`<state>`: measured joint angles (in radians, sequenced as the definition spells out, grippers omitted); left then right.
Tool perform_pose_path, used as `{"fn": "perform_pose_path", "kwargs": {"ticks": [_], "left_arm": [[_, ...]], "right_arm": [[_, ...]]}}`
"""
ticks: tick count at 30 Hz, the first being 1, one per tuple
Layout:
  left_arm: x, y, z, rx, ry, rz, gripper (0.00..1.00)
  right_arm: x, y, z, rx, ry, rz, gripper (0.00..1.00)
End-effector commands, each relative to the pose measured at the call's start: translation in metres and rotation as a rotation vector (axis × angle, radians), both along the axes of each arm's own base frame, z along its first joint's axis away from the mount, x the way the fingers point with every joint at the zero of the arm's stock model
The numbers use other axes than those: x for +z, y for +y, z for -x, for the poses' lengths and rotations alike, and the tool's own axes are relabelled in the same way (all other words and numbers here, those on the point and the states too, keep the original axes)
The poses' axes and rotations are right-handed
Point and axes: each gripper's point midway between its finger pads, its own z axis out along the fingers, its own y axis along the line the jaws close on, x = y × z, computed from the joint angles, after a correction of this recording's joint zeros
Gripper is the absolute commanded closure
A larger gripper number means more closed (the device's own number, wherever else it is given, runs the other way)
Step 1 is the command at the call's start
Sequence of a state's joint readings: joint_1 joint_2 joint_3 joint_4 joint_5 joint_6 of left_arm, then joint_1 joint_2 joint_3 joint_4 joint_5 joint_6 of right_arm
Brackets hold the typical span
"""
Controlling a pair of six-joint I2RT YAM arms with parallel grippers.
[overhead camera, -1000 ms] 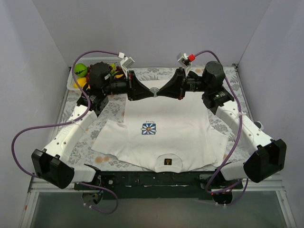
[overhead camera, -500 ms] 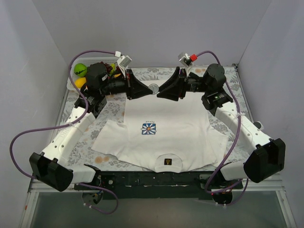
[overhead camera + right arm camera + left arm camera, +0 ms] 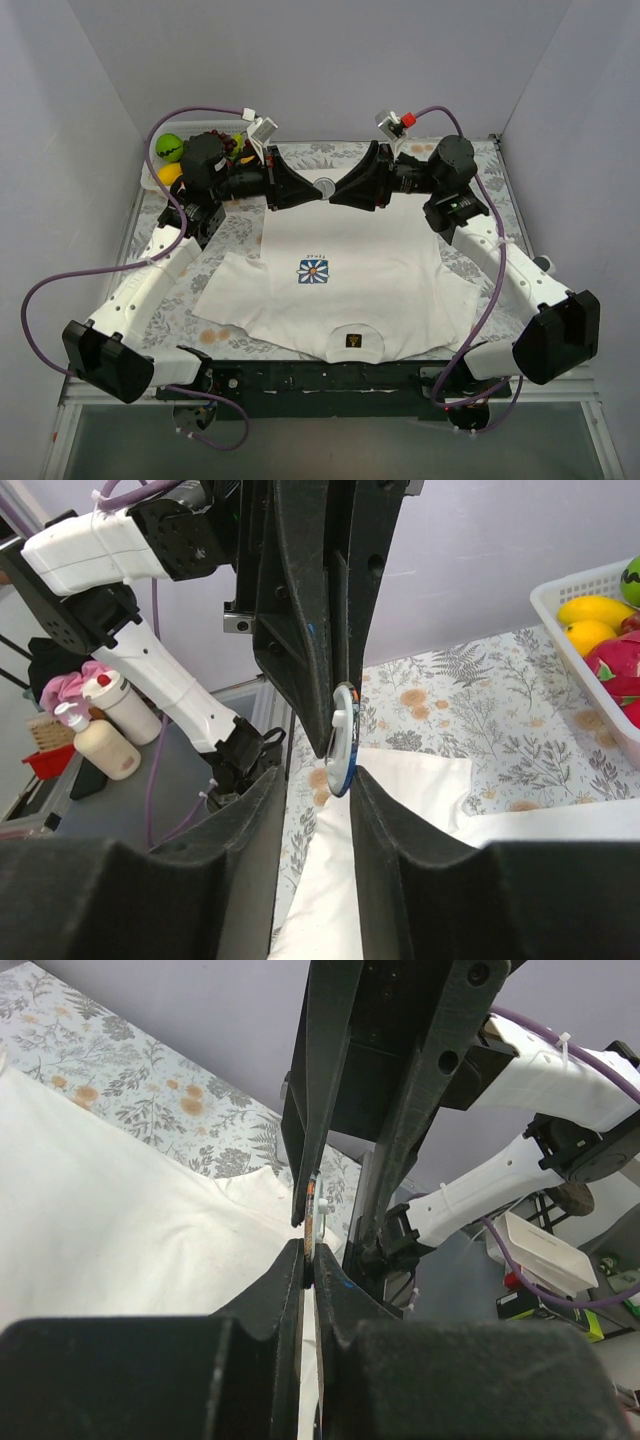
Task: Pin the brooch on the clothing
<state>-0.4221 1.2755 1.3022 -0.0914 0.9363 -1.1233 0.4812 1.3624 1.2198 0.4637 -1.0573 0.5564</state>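
The two arms meet fingertip to fingertip over the far part of the table. The left gripper [image 3: 308, 1260] has its black fingers pinched together on the small round disc brooch [image 3: 342, 738]. In the left wrist view the disc shows edge-on as a thin sliver sticking out past the tips. In the right wrist view it shows a pale side with a bluish rim, hanging from the left fingertips.

The right gripper [image 3: 318, 785] is narrowly parted, one black finger on each side of the brooch's lower edge. The disc sits closer to one finger than the other. Whether it touches that finger I cannot tell.

The white short-sleeved cotton T-shirt [image 3: 350, 250] lies flat on the grey floral tablecloth [image 3: 230, 225], below the grippers and stretching from them toward the arm bases. In the top view the brooch is just short of the shirt's far hem. The blue-and-white daisy print [image 3: 314, 270] lies well apart from both grippers, on the base side. A white plastic basket [image 3: 590, 590] of fruit stands beyond the left gripper's wrist.
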Motion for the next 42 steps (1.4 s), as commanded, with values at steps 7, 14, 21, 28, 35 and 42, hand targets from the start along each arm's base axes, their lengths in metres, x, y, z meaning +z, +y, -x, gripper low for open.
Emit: {"fn": "perform_pose_path", "kwargs": {"ticks": [7, 14, 21, 28, 35, 42], "left_arm": [[0.01, 0.003, 0.013, -0.033, -0.047, 0.015, 1.0], [0.009, 0.003, 0.014, -0.047, -0.046, 0.014, 1.0], [0.007, 0.003, 0.016, -0.059, -0.048, 0.009, 1.0], [0.003, 0.004, 0.019, -0.07, -0.059, -0.007, 1.0], [0.001, 0.005, 0.02, -0.071, -0.067, -0.015, 1.0], [0.003, 0.005, 0.02, -0.072, -0.073, -0.013, 1.0]], "right_arm": [[0.021, 0.005, 0.003, 0.019, -0.053, -0.057, 0.74], [0.022, 0.01, 0.004, 0.029, -0.044, -0.057, 0.75], [0.025, 0.009, 0.004, 0.028, -0.05, -0.066, 0.82], [0.031, 0.01, 0.007, 0.048, -0.059, -0.085, 0.8], [0.036, 0.009, 0.01, 0.073, -0.056, -0.101, 0.79], [0.03, 0.011, 0.008, 0.076, -0.038, -0.073, 0.99]]}}
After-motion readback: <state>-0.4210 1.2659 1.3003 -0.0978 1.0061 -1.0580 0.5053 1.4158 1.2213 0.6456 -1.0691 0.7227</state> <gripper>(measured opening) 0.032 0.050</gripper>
